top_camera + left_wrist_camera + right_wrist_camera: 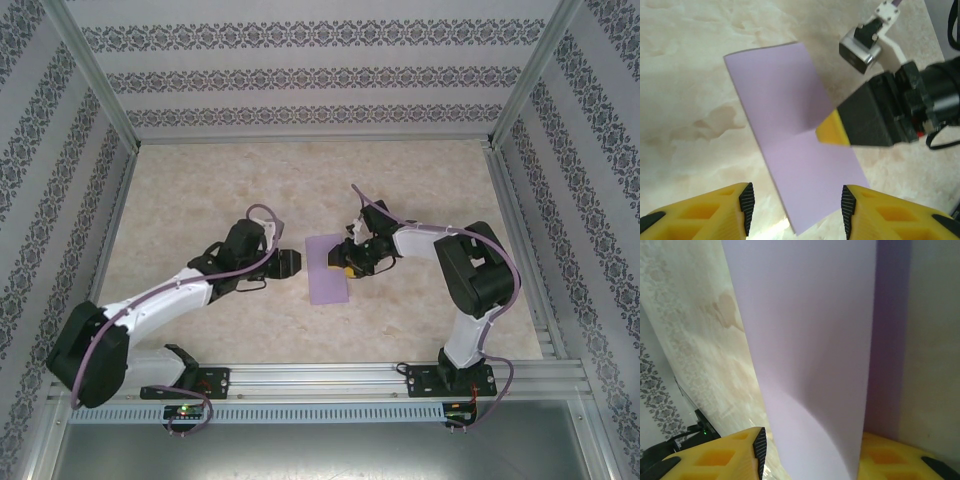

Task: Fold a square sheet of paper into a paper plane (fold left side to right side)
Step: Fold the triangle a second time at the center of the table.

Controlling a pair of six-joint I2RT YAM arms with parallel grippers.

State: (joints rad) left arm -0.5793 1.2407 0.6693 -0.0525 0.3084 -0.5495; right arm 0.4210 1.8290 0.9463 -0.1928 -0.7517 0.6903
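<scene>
1. The left gripper (pixel 796 202) hangs just left of the sheet of paper (pixel 785 130). Its jaws stand apart and clamp nothing.
2. The sheet lies flat in the middle of the table (pixel 200 190), between the two grippers. It looks already doubled into a narrow rectangle, with a faint crease across its middle.
3. The right gripper (pixel 346 264) comes in from the opposite side. Its jaws are parted and one yellow tip rests on the sheet's long edge, so it appears to pin the sheet rather than pinch it.
4. With one contact point on a smooth top, any sideways nudge from the left fingers could pivot the sheet and skew the fold line.
5. In the right wrist view the upper layer seems to bow above a darker strip. If the tip lifts, that flap could spring open.
6. The grippers are near each other, so closing in further risks finger-to-finger contact over the paper.
7. Beyond the sheet the tabletop runs bare to the patterned wall (pixel 320 75), and there is spare room on both sides before the frame posts (pixel 95 75). The sheet sits well away from every table edge
</scene>
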